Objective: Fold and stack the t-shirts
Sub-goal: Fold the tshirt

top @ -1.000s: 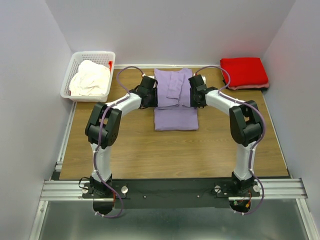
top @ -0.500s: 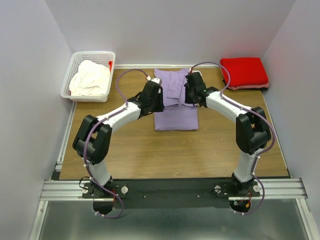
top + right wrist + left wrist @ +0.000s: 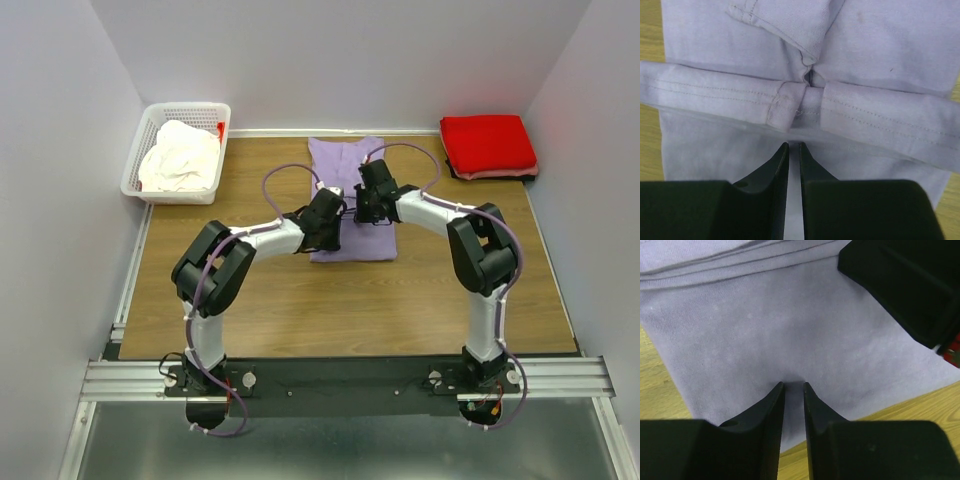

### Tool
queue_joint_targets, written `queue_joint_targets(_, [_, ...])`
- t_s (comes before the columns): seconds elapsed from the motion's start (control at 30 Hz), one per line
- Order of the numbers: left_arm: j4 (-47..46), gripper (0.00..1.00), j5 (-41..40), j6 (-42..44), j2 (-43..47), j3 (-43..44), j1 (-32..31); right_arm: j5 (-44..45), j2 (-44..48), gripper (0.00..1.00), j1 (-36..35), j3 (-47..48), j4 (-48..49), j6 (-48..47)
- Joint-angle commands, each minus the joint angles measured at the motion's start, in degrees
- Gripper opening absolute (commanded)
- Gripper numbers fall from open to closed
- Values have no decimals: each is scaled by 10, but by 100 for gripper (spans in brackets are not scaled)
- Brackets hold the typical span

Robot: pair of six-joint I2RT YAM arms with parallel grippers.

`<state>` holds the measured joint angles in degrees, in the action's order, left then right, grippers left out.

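- The white lattice basket (image 3: 170, 196) stands at the far left corner of the surface (image 3: 270, 290). A crumpled white t-shirt (image 3: 180, 158) fills it, and a scrap of red cloth (image 3: 220, 129) shows at its far right corner.
- The red t-shirt (image 3: 488, 142) lies folded at the far right corner.
- The lavender t-shirt (image 3: 350, 165) lies flat at the middle of the far edge, reaching toward the centre.
- The surface is wood-grain, with pale walls (image 3: 340, 60) on three sides and a metal rail (image 3: 340, 378) along the near edge bearing both arm bases.
- From above, the left end effector (image 3: 330, 222) and the right end effector (image 3: 368, 205) meet over the near half of the lavender t-shirt, close beside each other.
- The left wrist view alone shows its fingers (image 3: 771, 400) clenched to a thin slit, tips on smooth lavender cloth. I cannot tell if they nip a pinch of it. A black housing (image 3: 910, 285) crosses the upper right.
- The right wrist view alone shows a tucked-in sleeve (image 3: 790, 30) and a stitched fold (image 3: 715, 95) across the cloth. Its fingers (image 3: 777, 165) are clenched alike, just short of that fold.
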<state>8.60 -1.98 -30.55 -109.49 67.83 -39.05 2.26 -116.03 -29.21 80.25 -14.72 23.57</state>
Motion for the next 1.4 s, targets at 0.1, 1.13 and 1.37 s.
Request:
queue_joint_targets(0.1, [9,29,-6,-14,2,-53,-9,-10,-46,20,-3,14,28,3])
queue_joint_targets(1.13, [26,40,-51,-42,211,-153,1,-116,169,46,59,-105,120,19])
queue_joint_targets(1.37, [19,40,49,-42,232,-168,34,-301,244,50,68,-260,205,65])
